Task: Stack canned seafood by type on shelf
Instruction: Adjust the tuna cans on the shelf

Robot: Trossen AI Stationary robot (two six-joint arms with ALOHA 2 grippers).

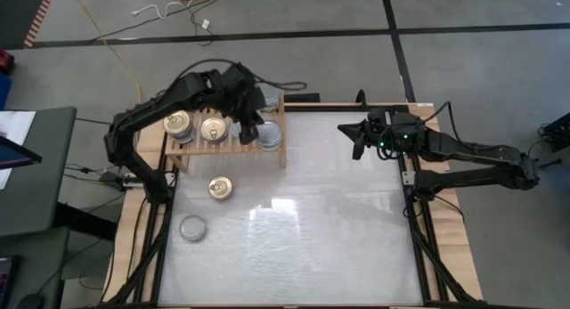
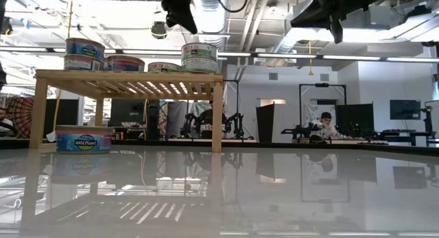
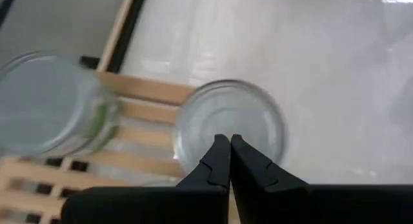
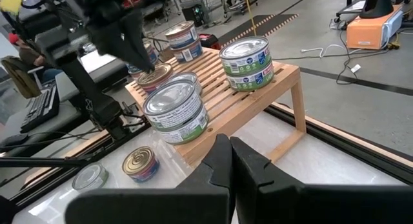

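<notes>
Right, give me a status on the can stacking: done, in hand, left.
Done: several cans sit on the shelf, including green-label stacks of two and a blue-label stack. In hand: nothing; the left gripper hangs shut over the shelf's silver-topped cans, and the right gripper waits shut, apart from the shelf. Left: a gold-topped can and a silver-topped can on the table.

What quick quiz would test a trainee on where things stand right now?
1. True or false: the left gripper, above the shelf, is shut and empty.
2. How many cans sit on the table, off the shelf?
3. The right gripper is: A over the shelf; B shut, clear of the shelf; C gripping a can.
Key: 1 true. 2 two: a gold-topped can and a silver-topped can. 3 B.
</notes>
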